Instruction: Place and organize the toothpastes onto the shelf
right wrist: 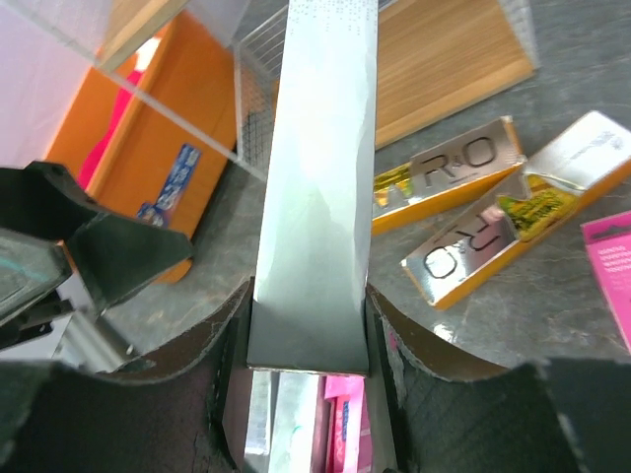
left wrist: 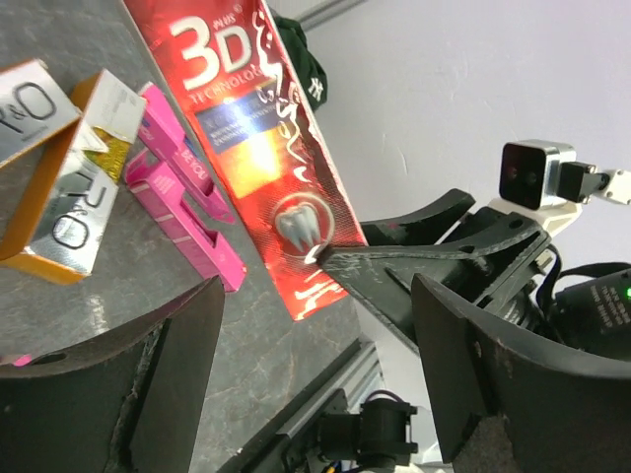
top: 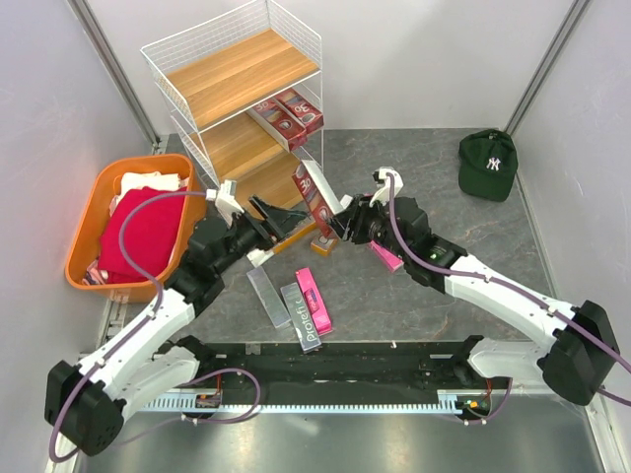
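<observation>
My right gripper [top: 336, 223] [right wrist: 308, 296] is shut on the lower end of a dark red toothpaste box [top: 312, 196] [left wrist: 258, 148], which stands nearly upright in front of the shelf [top: 232, 79]. The box's face [right wrist: 317, 187] toward the right wrist camera looks silvery. My left gripper [top: 284, 223] [left wrist: 315, 296] is open just left of that box, with nothing between its fingers. Two red boxes [top: 287, 116] lie on the shelf's middle board. Gold boxes [right wrist: 449, 168] [left wrist: 69, 197], pink boxes [top: 314, 299] [left wrist: 187, 207] and silver-grey boxes [top: 268, 293] lie on the table.
An orange basket [top: 99, 212] with red and white cloths sits at the left, beside the shelf. A dark green cap [top: 488, 163] lies at the back right. Another pink box [top: 385, 256] lies partly under my right arm.
</observation>
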Controlling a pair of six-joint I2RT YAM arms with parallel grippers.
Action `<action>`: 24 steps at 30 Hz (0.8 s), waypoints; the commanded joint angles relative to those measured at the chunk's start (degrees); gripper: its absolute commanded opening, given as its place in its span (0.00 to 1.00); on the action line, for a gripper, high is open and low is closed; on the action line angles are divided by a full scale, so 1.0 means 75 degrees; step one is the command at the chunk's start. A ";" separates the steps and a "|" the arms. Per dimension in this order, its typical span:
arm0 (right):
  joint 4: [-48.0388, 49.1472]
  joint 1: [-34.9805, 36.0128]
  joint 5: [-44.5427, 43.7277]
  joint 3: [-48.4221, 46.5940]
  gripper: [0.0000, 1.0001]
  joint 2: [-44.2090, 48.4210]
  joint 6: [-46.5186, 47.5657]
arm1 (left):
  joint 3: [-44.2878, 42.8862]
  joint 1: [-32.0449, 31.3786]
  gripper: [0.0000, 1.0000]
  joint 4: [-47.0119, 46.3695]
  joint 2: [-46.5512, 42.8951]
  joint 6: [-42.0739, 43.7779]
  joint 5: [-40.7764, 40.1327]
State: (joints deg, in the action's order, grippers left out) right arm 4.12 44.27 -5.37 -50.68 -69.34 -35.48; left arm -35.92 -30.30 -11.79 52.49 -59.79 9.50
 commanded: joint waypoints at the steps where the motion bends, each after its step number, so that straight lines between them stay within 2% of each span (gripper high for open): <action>1: 0.0459 -0.0184 0.1838 -0.0250 0.23 0.0304 0.0394 | 0.0009 0.0056 0.84 0.0692 -0.0716 0.0787 -0.0562; 6: -0.0173 -0.0359 0.3046 -0.0847 0.22 0.0117 0.1098 | -0.0331 0.0080 0.86 0.2108 -0.1314 0.1573 -0.1405; 10: -0.0058 -0.0652 0.4239 -0.0966 0.22 0.0082 0.1005 | -0.0530 0.0091 0.86 0.2567 -0.1946 0.2076 -0.1933; 16: 0.0188 -0.0875 0.4746 -0.1247 0.22 -0.0047 0.0701 | -0.1221 0.0080 0.87 0.3679 -0.2334 0.3108 -0.3057; 19: 0.0703 -0.1062 0.5156 -0.1247 0.22 -0.0188 0.0199 | -0.1433 0.0091 0.88 0.4008 -0.2603 0.3436 -0.3630; 21: 0.1522 -0.1215 0.5612 -0.1095 0.22 -0.0363 -0.0282 | -0.1538 0.0080 0.88 0.4196 -0.2791 0.3612 -0.3983; 24: 0.2356 -0.1332 0.5708 -0.0989 0.21 -0.0574 -0.1068 | -0.1585 0.0091 0.88 0.4525 -0.2955 0.3741 -0.4663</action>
State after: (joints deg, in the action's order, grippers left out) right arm 7.14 35.51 32.51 -56.95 -72.12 -35.66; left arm -45.43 -29.95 17.56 31.86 -37.06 -15.75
